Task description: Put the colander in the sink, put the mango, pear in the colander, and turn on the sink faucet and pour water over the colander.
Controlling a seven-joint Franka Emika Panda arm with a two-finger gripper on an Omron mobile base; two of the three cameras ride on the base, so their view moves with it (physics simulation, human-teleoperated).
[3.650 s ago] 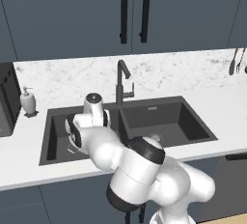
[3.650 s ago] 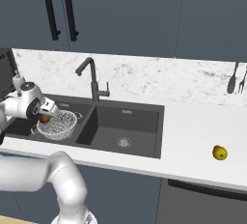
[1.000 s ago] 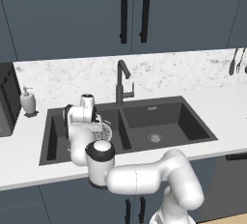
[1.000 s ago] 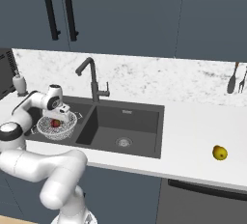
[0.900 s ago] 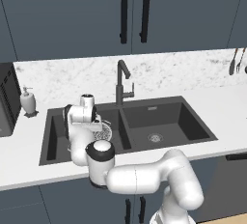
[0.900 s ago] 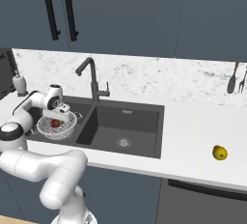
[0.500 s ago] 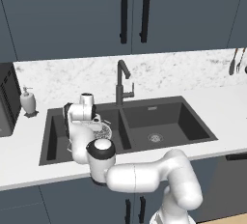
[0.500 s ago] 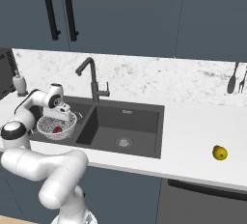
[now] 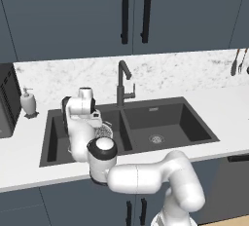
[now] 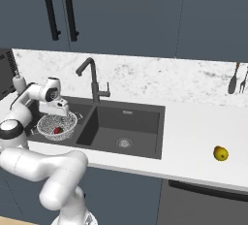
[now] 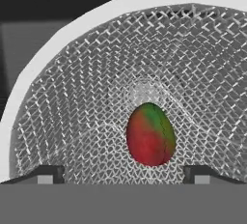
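Observation:
The colander (image 10: 57,123) sits in the left basin of the dark sink (image 10: 140,122); its mesh wall (image 11: 96,73) curves round close in the hand view. The red-green mango (image 11: 150,133) lies free on the colander's bottom, also a red spot (image 10: 57,130) from the right. My gripper (image 10: 54,107) hangs just above the colander, open, with its fingertips (image 11: 46,174) wide on either side of the mango and not touching it. From the left, my own arm hides most of the colander (image 9: 103,132). The yellow pear (image 10: 221,153) rests on the counter far right. The sink faucet (image 10: 91,81) stands behind the divider.
A soap dispenser (image 9: 27,102) stands on the counter left of the sink, beside a dark appliance (image 9: 6,101). Utensils (image 10: 237,81) hang on the back wall at the right. The right basin (image 9: 165,122) holds just its drain.
The jaws have spread wide and let go of the mango, which now lies loose in the colander. The hand has stayed over the left basin.

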